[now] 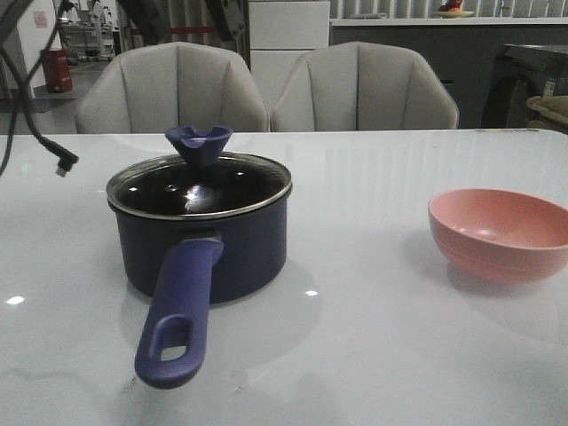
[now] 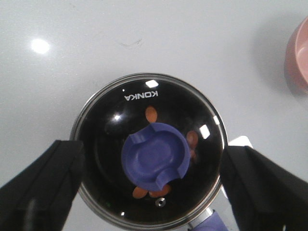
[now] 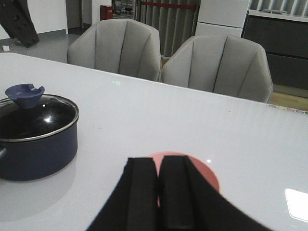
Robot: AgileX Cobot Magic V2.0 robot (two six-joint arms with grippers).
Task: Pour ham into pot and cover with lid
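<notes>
The dark navy pot (image 1: 232, 250) stands at the table's left with its purple-blue handle (image 1: 177, 311) toward me. The clear glass lid (image 1: 200, 188) sits on it, knob (image 1: 199, 142) up. In the left wrist view the lid (image 2: 120, 110) is seen from above, and a few orange-pink ham slices (image 2: 151, 114) show through it on the pot's black bottom. My left gripper (image 2: 153, 166) hangs above the knob, open wide, fingers apart from the lid. My right gripper (image 3: 158, 166) is shut and empty, short of the pink bowl (image 3: 204, 173). Only my left gripper shows in the front view.
The empty pink bowl (image 1: 501, 232) stands at the right of the table; its edge also shows in the left wrist view (image 2: 299, 53). A black cable (image 1: 62, 164) hangs over the far left. Two grey chairs (image 1: 266, 89) stand behind the table's far edge.
</notes>
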